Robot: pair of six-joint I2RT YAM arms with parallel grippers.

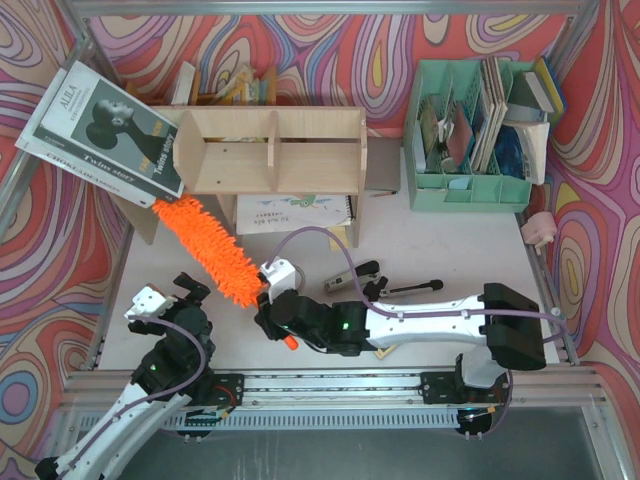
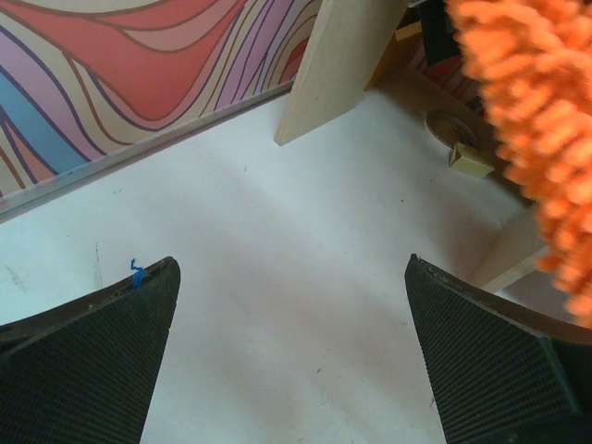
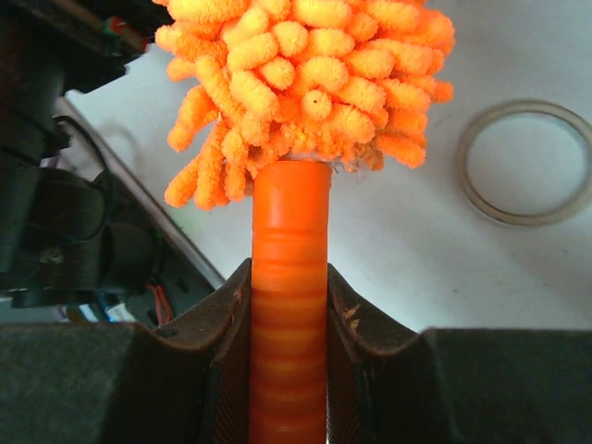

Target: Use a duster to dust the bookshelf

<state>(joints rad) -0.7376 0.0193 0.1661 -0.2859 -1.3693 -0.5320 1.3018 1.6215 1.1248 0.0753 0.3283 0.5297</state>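
The bookshelf (image 1: pixel 272 150), light plywood with a central divider, stands at the back middle. The orange fluffy duster (image 1: pixel 208 246) slants from its lower left corner down to my right gripper (image 1: pixel 272 318). That gripper is shut on the duster's orange handle (image 3: pixel 289 314), with the shaggy head (image 3: pixel 305 74) just above the jaws. My left gripper (image 1: pixel 190 292) is open and empty over the white table, left of the duster. In the left wrist view the duster's head (image 2: pixel 536 129) hangs at the right and a shelf panel (image 2: pixel 338 65) stands ahead.
A mint-green file organizer (image 1: pixel 470 135) with papers stands at the back right. A magazine (image 1: pixel 100 130) leans at the shelf's left. Books lie under the shelf (image 1: pixel 295 212). Black clips (image 1: pixel 352 277) lie on the table. A ring (image 3: pixel 525 162) lies by the duster.
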